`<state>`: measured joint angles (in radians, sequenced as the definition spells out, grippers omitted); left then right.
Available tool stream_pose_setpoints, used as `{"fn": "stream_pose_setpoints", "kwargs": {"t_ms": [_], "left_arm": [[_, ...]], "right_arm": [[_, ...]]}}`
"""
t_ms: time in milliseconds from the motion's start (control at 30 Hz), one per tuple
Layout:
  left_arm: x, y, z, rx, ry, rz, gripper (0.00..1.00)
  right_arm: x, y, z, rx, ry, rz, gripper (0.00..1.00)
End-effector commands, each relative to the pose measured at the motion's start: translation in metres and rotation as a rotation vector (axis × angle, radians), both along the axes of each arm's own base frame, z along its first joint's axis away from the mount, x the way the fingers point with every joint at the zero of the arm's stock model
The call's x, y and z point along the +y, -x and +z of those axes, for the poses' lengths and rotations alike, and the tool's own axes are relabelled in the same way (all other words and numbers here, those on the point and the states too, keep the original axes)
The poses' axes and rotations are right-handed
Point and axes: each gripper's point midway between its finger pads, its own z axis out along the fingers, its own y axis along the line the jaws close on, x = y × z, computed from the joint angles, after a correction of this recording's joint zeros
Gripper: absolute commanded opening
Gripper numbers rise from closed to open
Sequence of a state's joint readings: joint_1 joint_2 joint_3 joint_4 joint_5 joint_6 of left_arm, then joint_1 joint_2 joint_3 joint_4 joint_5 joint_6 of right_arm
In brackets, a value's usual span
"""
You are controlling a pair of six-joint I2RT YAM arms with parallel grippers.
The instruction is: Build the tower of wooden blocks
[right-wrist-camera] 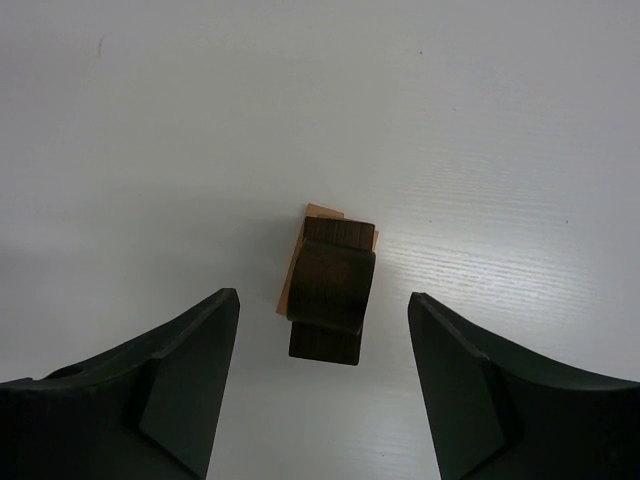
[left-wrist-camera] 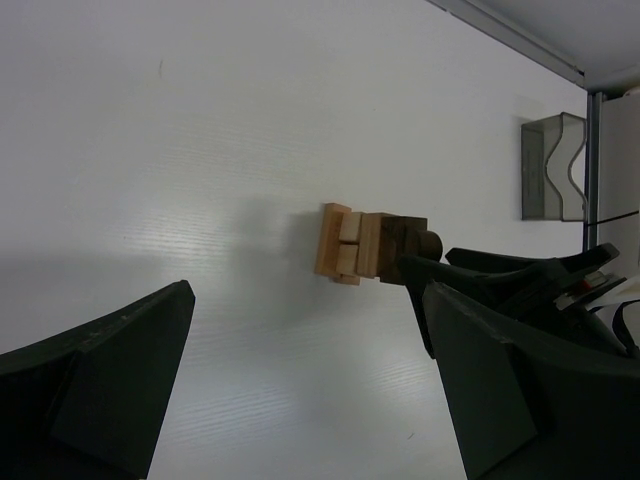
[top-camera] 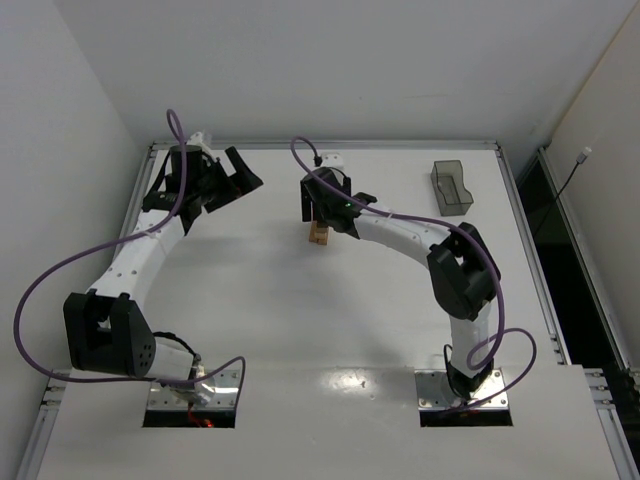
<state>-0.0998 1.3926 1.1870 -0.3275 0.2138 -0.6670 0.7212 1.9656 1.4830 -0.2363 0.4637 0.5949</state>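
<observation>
There is one block tower [top-camera: 319,236], one plastic tray [top-camera: 451,187] and one table [top-camera: 260,320]. Two robot arms [top-camera: 140,255] carry two grippers, the left gripper [top-camera: 232,185] and the right gripper [right-wrist-camera: 322,298].

No writing, label, brand, number or sign is legible on anything in view.

Wood block tower [top-camera: 319,236]: is standing mid-table [top-camera: 300,330], directly beneath right gripper [right-wrist-camera: 321,294]. Tray [top-camera: 452,187]: is sitting far right. Left gripper [top-camera: 225,180]: is hovering left of centre.

Bright even light, faint shadow beside wood block tower [left-wrist-camera: 348,245]
</observation>
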Motion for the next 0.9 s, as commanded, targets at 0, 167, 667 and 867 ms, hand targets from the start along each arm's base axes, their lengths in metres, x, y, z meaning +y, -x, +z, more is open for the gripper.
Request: {"fn": "stream_pose_setpoints", "kwargs": {"t_ms": [0, 167, 667, 867], "left_arm": [[0.003, -0.004, 0.006, -0.027, 0.020, 0.012, 0.98], [0.005, 0.006, 0.018, -0.072, 0.007, 0.002, 0.97], [0.056, 0.039, -0.039, 0.024, -0.389, -0.003, 1.00], [0.065, 0.045, -0.068, 0.055, -0.425, 0.004, 1.00]], "right_arm": [[0.007, -0.012, 0.033, -0.091, -0.039, 0.025, 0.67], [-0.008, -0.005, 0.066, -0.186, -0.021, 0.052, 0.81], [-0.209, 0.068, 0.083, -0.110, 0.432, 0.232, 1.00], [-0.243, 0.110, 0.048, -0.030, 0.382, 0.268, 1.00]]}}
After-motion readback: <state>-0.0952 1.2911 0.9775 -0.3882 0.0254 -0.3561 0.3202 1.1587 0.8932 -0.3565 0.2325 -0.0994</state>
